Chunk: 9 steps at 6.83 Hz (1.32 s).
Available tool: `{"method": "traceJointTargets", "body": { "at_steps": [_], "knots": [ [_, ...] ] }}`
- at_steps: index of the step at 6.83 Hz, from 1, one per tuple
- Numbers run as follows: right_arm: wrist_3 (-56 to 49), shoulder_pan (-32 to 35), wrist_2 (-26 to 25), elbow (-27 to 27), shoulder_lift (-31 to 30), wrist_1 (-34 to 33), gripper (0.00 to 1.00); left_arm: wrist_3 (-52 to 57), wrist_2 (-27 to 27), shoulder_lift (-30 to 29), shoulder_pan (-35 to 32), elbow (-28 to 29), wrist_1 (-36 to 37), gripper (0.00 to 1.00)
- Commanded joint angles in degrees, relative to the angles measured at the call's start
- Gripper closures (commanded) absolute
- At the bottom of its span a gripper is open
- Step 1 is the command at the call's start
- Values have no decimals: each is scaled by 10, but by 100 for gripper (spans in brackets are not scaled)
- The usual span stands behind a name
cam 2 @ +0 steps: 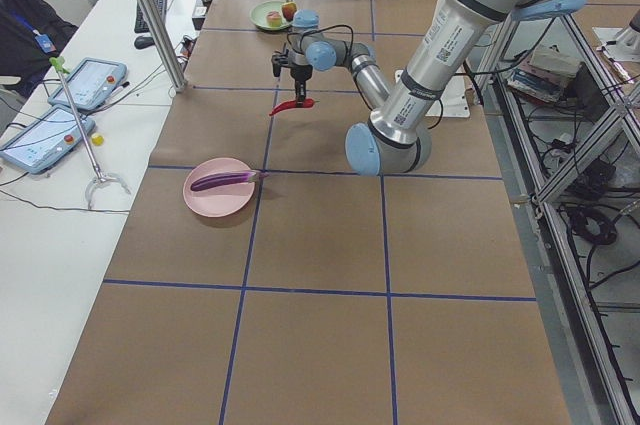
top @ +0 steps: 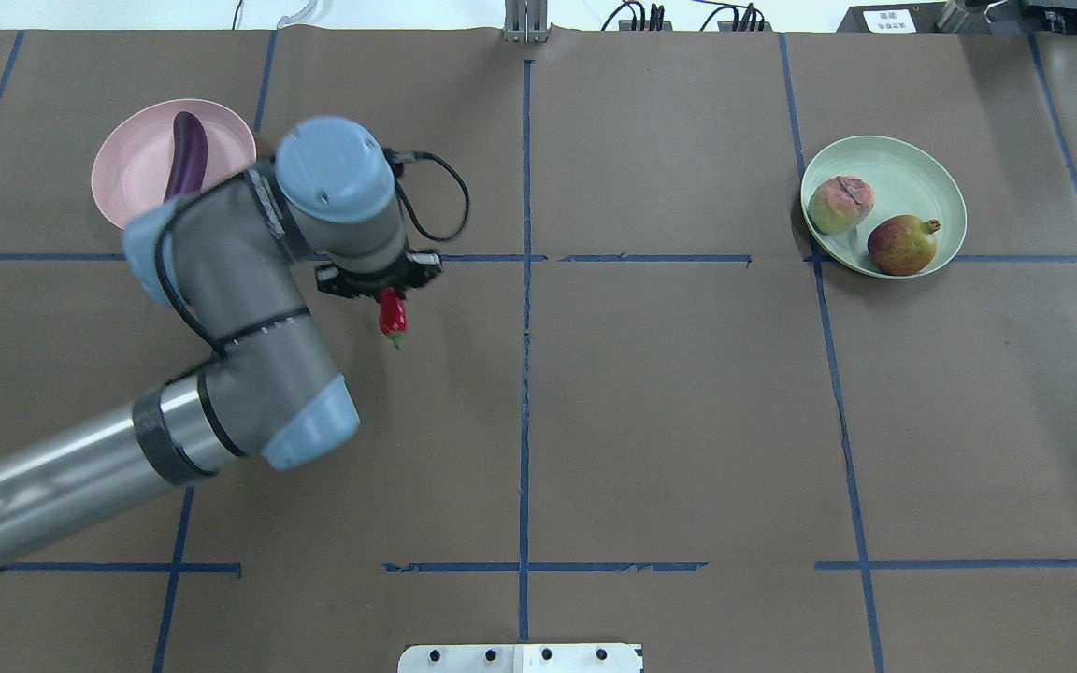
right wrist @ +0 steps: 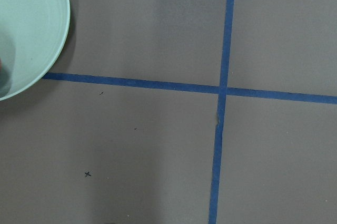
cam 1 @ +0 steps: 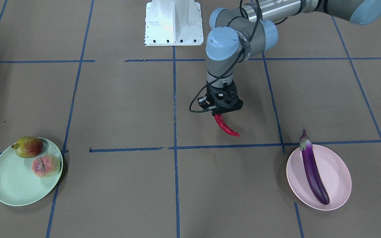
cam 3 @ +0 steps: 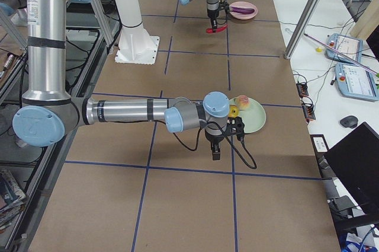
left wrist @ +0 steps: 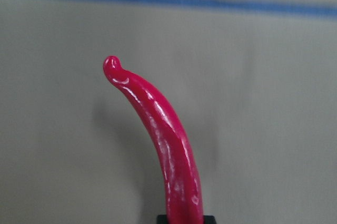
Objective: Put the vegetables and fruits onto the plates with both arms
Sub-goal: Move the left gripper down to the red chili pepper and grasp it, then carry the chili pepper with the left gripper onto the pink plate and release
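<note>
Chili pepper pinched by left gripper, eggplant on pink plate, round fruit and peach on green plate (right gripper empty).

Table: brown, gridded with blue tape lines. Chili pepper, centre frame: glossy red. Eggplant, lower right: dark purple, purple cap. Pink plate: pale pink, plain. Mint plate, lower left: mint green, plain. Round fruit: red-yellow mottled. Peach-like fruit: pink over pale green, dark crease. Left arm: grey, light blue caps. Left gripper: black.
</note>
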Motion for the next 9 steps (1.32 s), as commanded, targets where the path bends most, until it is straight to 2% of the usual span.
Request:
{"method": "traceJointTargets", "body": {
  "at_steps": [1,2,3,4,6,7,8,9],
  "knots": [
    [0,0,1,-1,0,0,0,152,-67,18,-153,90,-8,100],
    [0,0,1,-1,-2,0,0,257,-93,16,-200,158,-14,100],
    [0,0,1,-1,-3,0,0,294,-95,15,-218,225,-74,100],
    [0,0,2,-1,-4,0,0,293,-95,11,-217,267,-118,67],
    [0,0,2,-1,-4,0,0,323,-96,13,-224,270,-119,62],
    [0,0,2,-1,-4,0,0,325,-101,16,-224,267,-122,1],
    [0,0,2,-1,-4,0,0,349,-132,18,-232,256,-114,0],
    [0,0,2,-1,-4,0,0,383,-161,45,-248,217,-111,0]
  ]
}}
